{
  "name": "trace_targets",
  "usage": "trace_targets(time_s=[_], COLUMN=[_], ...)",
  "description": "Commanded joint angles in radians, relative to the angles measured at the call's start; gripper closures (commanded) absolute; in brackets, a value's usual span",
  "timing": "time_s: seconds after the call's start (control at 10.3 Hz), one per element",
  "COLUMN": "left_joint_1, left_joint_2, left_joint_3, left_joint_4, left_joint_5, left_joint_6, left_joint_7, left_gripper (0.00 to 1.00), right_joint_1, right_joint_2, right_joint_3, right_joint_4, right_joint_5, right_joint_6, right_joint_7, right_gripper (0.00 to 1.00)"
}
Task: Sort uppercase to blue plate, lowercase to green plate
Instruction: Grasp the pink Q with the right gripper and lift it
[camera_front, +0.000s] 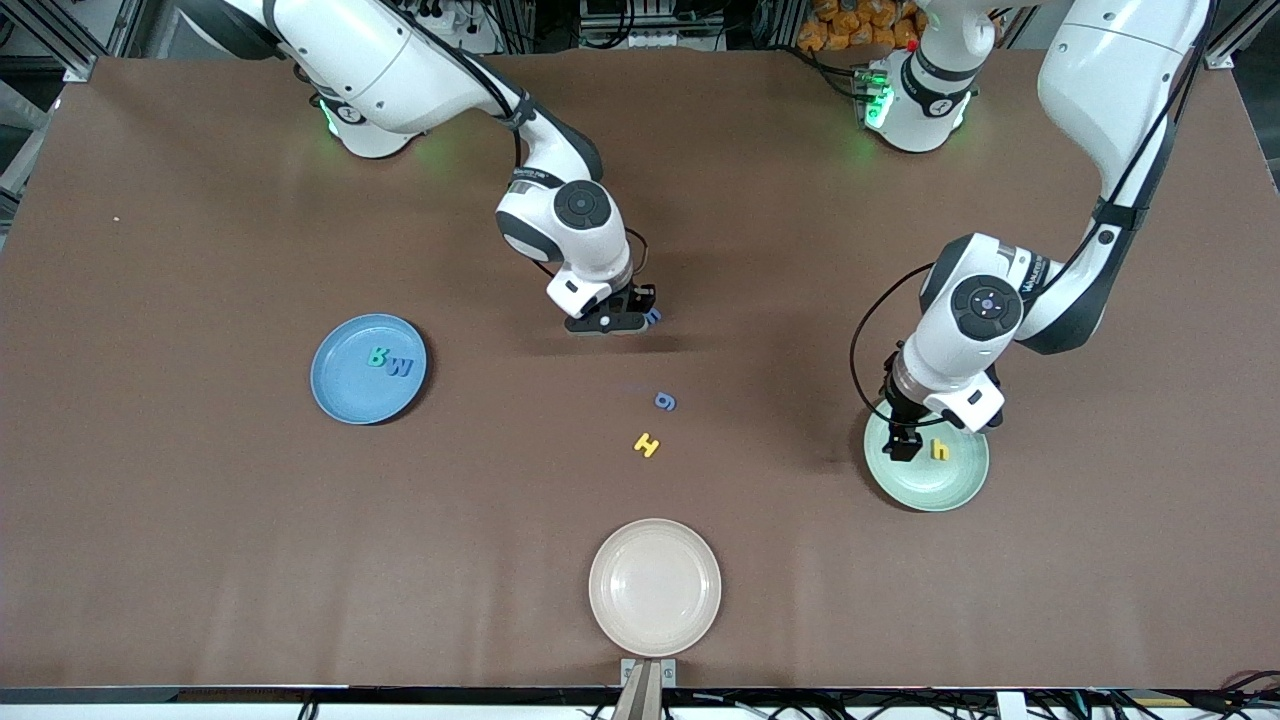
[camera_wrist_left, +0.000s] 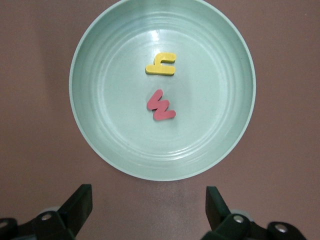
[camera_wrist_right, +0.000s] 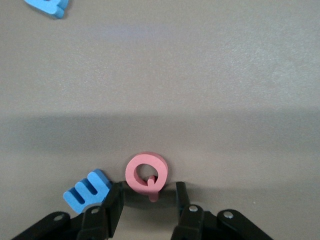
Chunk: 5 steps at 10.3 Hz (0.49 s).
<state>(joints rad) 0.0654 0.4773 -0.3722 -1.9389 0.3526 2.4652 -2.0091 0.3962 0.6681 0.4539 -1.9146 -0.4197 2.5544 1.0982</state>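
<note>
The cream plate (camera_front: 655, 587), nearest to the front camera, carries nothing, and a letter dropped there by mistake would count for neither group. Farther up, the yellow H (camera_front: 647, 445) and the blue g (camera_front: 665, 401) lie apart on the table (camera_front: 200, 560), not yet sorted. The green plate (camera_front: 952, 492) holds the yellow h (camera_wrist_left: 161, 64) and the red w (camera_wrist_left: 161, 106); in the front view the w is hidden by the left arm. The left gripper (camera_wrist_left: 147, 205) hangs over the rim of this plate, jaws wide, with nothing between them. On the blue plate (camera_front: 335, 392) the teal R (camera_front: 378, 356) and the blue W (camera_front: 400, 367) are seen. Farthest, the right gripper (camera_wrist_right: 147, 202) is low at the red letter Q (camera_wrist_right: 146, 175), jaws narrowed around its tail; a true grip cannot be confirmed. The blue m-like letter (camera_wrist_right: 88, 189) touches one finger, so it may be pushed or lifted together.
</note>
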Motion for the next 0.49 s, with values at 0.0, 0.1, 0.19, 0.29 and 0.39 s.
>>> trace_targets(time_s=[0.0,0.1,0.19,0.29,0.39], left_joint_1=[0.004,0.004,0.004,0.004,0.002], left_joint_2=[0.0,0.0,0.0,0.0,0.0], left_joint_3=[-0.007,-0.007,-0.007,-0.007,-0.007], left_joint_4=[0.006,0.006,0.006,0.006,0.006], left_joint_5=[0.009,0.009,0.009,0.009,0.009], left_joint_6=[-0.012,-0.012,-0.012,-0.012,-0.012], left_joint_7=[-0.019,-0.019,-0.019,-0.019,-0.019], left_gripper=[0.0,0.0,0.0,0.0,0.0], right_joint_1=[0.007,0.007,0.007,0.007,0.007], right_joint_2=[0.028,0.027,0.027,0.027,0.028], right_joint_3=[0.003,0.003,0.003,0.003,0.003], right_joint_4=[0.023,0.025,0.043,0.046,0.048], right_joint_5=[-0.031,-0.028,-0.022,-0.022,-0.024], right_joint_6=[0.001,0.001,0.001,0.0,0.0], right_joint_7=[0.029,0.031,0.034,0.045,0.049], right_gripper=[0.62,0.62,0.62,0.61,0.6])
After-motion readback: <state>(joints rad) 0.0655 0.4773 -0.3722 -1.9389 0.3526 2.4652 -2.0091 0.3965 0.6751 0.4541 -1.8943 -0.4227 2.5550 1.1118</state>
